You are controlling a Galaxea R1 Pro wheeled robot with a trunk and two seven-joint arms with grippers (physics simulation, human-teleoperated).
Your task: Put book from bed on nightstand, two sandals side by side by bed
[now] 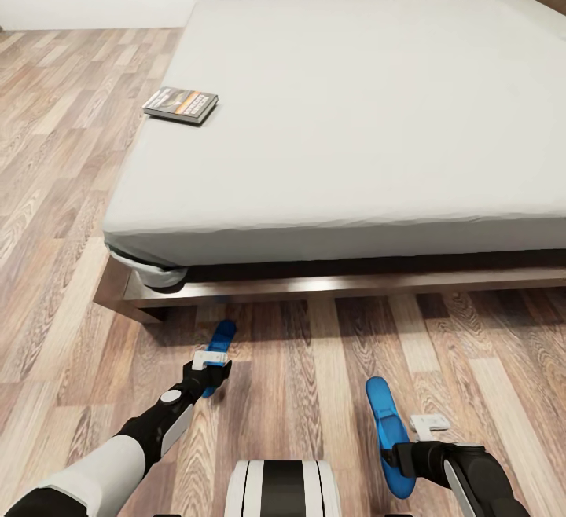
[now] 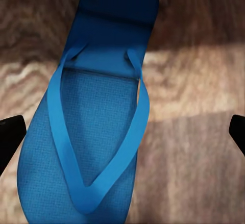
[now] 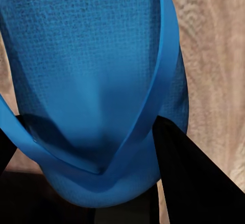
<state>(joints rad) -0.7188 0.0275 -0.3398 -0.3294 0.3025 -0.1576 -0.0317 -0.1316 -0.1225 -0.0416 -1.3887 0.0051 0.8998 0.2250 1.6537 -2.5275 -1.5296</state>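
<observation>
One book (image 1: 180,104), dark with an orange band, lies near the left edge of the one grey bed (image 1: 354,124). Two bright blue sandals lie on the floor (image 1: 71,210) before the bed. The left claw (image 1: 211,361) hovers spread wide over the left sandal (image 1: 221,342), gripping nothing. The right claw (image 1: 403,458) is clamped on the right sandal (image 1: 385,423).

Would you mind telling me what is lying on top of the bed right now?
A single book lies flat on the bed, near its left edge. The rest of the grey mattress looks bare. Whatever lies under the book is covered.
</observation>
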